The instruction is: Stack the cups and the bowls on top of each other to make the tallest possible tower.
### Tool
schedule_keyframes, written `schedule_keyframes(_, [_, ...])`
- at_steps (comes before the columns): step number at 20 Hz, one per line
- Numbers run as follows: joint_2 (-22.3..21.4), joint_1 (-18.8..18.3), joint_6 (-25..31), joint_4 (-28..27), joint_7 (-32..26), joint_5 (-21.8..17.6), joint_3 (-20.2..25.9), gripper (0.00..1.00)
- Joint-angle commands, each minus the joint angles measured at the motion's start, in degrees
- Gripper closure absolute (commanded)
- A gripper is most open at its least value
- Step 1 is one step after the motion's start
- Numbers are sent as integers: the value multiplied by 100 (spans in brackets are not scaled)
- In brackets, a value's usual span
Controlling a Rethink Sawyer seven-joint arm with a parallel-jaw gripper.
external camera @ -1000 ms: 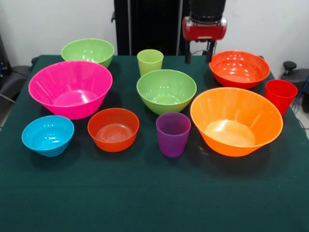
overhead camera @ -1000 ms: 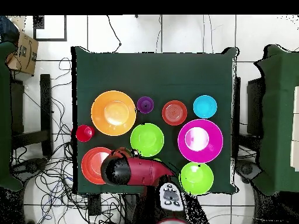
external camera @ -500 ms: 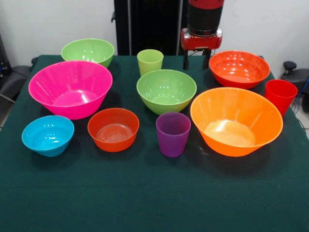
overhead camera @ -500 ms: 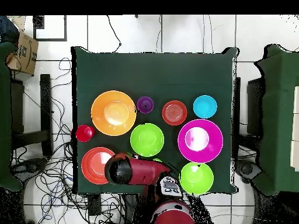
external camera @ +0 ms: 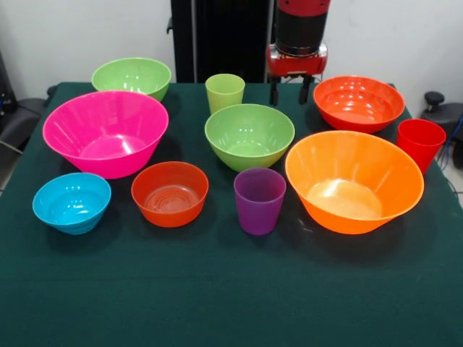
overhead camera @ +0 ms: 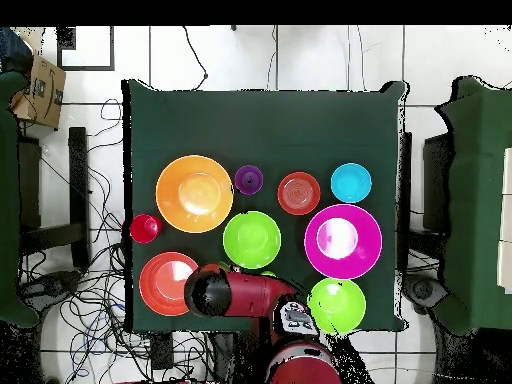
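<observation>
Seen from the front, the table [external camera: 217, 303] has the left corner bowl [external camera: 132, 76], far cup [external camera: 225, 92] and right corner bowl [external camera: 358, 103] along its far edge. The middle bowl [external camera: 249, 135] sits between the large left bowl [external camera: 105, 132] and large right bowl [external camera: 354, 181]. In front of them stand the outer small bowl [external camera: 71, 202], inner small bowl [external camera: 170, 193] and near cup [external camera: 259, 200]. The edge cup [external camera: 420, 143] stands by the right edge.

The red and black arm [external camera: 299, 32] comes straight down, its wrist vertical, and ends in the gripper [external camera: 289, 92], which hangs clear of the cloth. Its 2 short black fingers [external camera: 275, 92] point down with a gap between them, holding nothing. In the overhead view the arm [overhead camera: 245, 293] lies nearly level across the picture.
</observation>
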Motion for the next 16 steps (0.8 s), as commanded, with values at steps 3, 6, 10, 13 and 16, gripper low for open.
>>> schedule_keyframes(3, [222, -30, -241, -511, 597, -260, 468, 0])
schedule_keyframes(6, [301, -12, -318, -553, 614, -263, 454, 0])
schedule_keyframes(10, [327, -28, -360, -535, 629, -273, 469, 0])
schedule_keyframes(13, [303, -34, -330, -529, 623, -276, 473, 0])
schedule_keyframes(16, [309, -20, -322, -559, 608, -283, 454, 0])
